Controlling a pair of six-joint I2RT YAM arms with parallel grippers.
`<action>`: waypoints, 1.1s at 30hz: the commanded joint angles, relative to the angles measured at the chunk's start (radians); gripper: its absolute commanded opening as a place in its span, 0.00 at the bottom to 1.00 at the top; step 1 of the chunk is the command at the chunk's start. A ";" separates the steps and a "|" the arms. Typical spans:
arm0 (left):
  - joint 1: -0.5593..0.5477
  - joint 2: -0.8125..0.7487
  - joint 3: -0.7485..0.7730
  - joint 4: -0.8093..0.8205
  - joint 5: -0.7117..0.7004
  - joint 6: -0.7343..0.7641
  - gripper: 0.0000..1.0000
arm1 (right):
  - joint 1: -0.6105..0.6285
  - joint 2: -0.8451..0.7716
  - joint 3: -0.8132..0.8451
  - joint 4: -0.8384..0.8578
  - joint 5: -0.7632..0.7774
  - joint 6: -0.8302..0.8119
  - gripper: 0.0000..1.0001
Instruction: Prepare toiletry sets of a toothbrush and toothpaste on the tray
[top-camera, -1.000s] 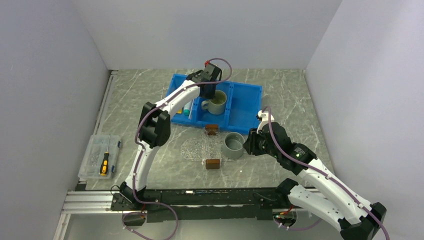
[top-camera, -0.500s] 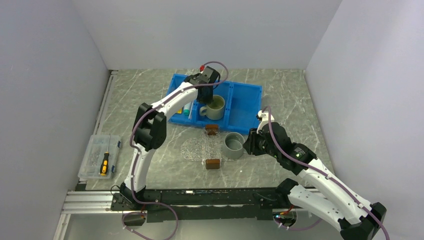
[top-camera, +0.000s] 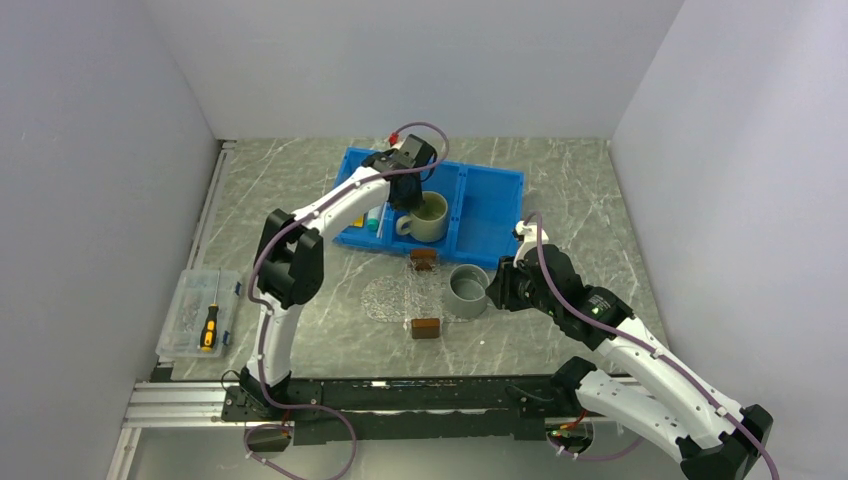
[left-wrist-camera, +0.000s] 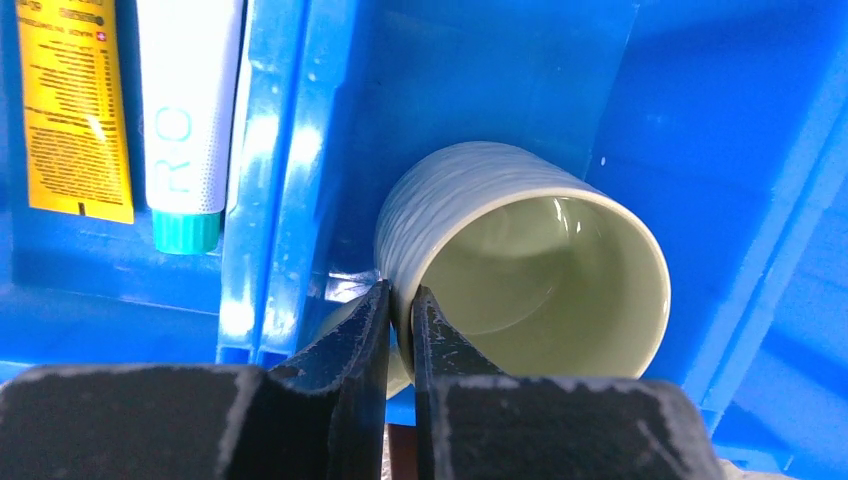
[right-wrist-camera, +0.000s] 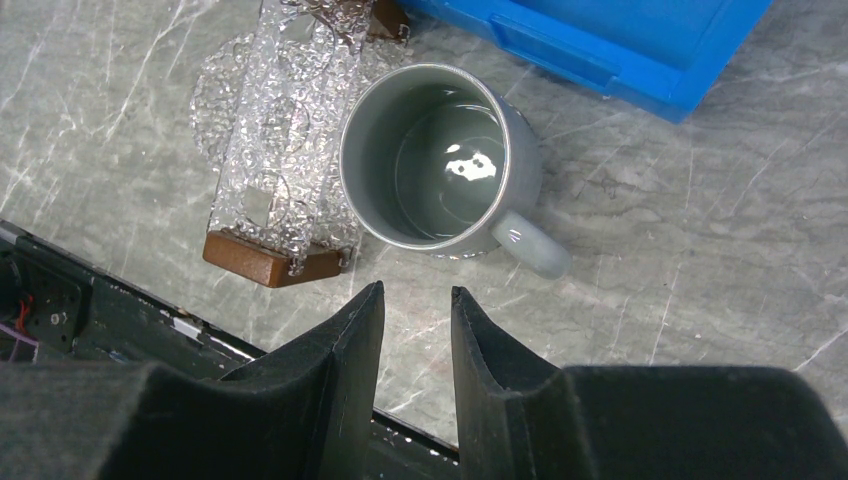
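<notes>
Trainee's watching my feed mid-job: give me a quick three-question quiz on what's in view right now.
1. True or false: the left gripper grips the pale green mug by its wall.
2. Fill in: the open right gripper hovers near the ___ mug by the tray.
3. The toothpaste tubes lie: A on the tray; B in the blue bin; C in a mug.
Key: 1 true; 2 grey mug; 3 B.

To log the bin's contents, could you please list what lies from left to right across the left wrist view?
yellow toothpaste tube → white toothpaste tube with teal cap → blue divider wall → pale green mug
</notes>
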 joint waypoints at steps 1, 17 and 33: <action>-0.005 -0.121 0.034 0.065 -0.053 -0.073 0.00 | 0.002 -0.010 0.001 0.035 0.013 -0.004 0.33; -0.029 -0.193 0.124 0.040 -0.077 -0.065 0.00 | 0.000 -0.005 0.001 0.036 0.019 -0.004 0.33; -0.049 -0.408 0.085 -0.043 -0.128 -0.019 0.00 | 0.002 -0.005 0.023 0.017 0.034 0.000 0.33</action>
